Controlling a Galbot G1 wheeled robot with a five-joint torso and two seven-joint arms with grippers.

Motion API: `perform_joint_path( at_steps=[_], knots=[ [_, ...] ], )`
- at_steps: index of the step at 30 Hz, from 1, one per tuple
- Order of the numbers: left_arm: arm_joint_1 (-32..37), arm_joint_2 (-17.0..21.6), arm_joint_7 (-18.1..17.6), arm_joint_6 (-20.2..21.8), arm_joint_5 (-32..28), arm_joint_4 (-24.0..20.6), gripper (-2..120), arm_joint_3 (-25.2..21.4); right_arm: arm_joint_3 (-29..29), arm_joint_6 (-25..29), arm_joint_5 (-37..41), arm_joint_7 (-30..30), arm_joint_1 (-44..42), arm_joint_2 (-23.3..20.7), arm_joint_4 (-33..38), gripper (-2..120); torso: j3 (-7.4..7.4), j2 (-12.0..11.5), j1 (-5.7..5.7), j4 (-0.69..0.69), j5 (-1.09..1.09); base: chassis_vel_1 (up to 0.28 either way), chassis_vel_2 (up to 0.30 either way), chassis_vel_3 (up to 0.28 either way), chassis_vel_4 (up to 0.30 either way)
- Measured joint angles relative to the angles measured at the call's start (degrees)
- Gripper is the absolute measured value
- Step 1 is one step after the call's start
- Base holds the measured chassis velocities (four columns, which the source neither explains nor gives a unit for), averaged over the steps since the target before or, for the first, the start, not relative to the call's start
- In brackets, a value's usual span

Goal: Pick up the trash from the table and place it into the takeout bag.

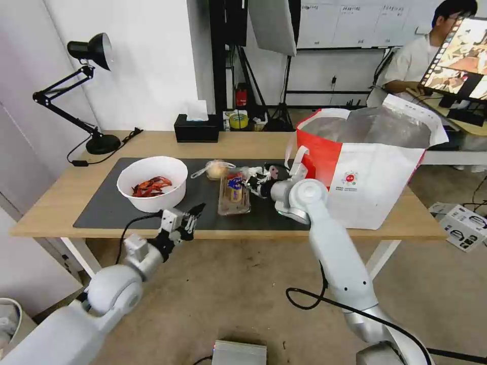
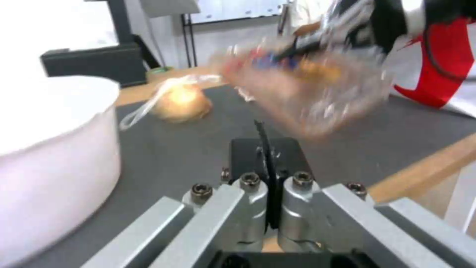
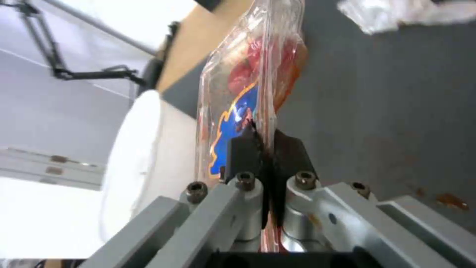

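our right pincer (image 3: 265, 137) is clamped on the thin rim of the clear plastic clamshell tray (image 1: 234, 194) above the dark grey mat (image 1: 106, 203), which we judge light, flimsy and slippery, while our left pincer (image 2: 265, 149), closed and empty, waits near the white round bowl (image 1: 152, 183).

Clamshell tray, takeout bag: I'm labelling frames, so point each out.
clamshell tray (image 1: 234, 195), head view, on its clear lid.
takeout bag (image 1: 378, 190), head view, on its white front wall.
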Motion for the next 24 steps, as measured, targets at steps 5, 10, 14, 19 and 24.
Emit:
perform_joint_path(
  at_steps=[5,10,14,19,24],
  knots=[
    [5.4,-1.6,0.6,-1.2,0.6,-1.9,11,-5.1,1.3,0.1,1.4,-0.5,0.0,-1.4,4.6,0,0.0,0.0,0.0,0.0,0.01,0.0,0.0,0.0,0.0],
    [6.7,-2.7,0.7,-2.2,0.6,-2.5,27,-7.0,2.6,1.3,2.6,-1.2,0.9,-3.0,8.2,0,0.0,0.0,0.0,-0.01,0.01,0.0,0.0,0.0,0.0],
    [7.6,-3.7,0.8,-2.7,0.6,-2.7,41,-7.7,4.3,3.4,4.2,-1.4,2.7,-5.5,12.3,0,-0.01,0.0,0.0,-0.01,0.01,0.0,0.0,0.0,0.0],
    [8.0,-4.5,1.4,-3.6,0.5,-2.6,59,-8.2,7.6,4.8,6.4,0.2,5.8,-8.4,14.5,0,0.0,0.0,0.0,-0.01,0.02,0.0,0.0,0.0,0.0],
    [8.2,-4.9,1.8,-4.3,-0.4,-2.6,76,-9.0,9.6,6.4,6.9,0.4,7.9,-11.1,14.7,0,0.0,0.0,0.0,-0.02,0.02,0.0,0.0,0.0,0.0]
  ],
)
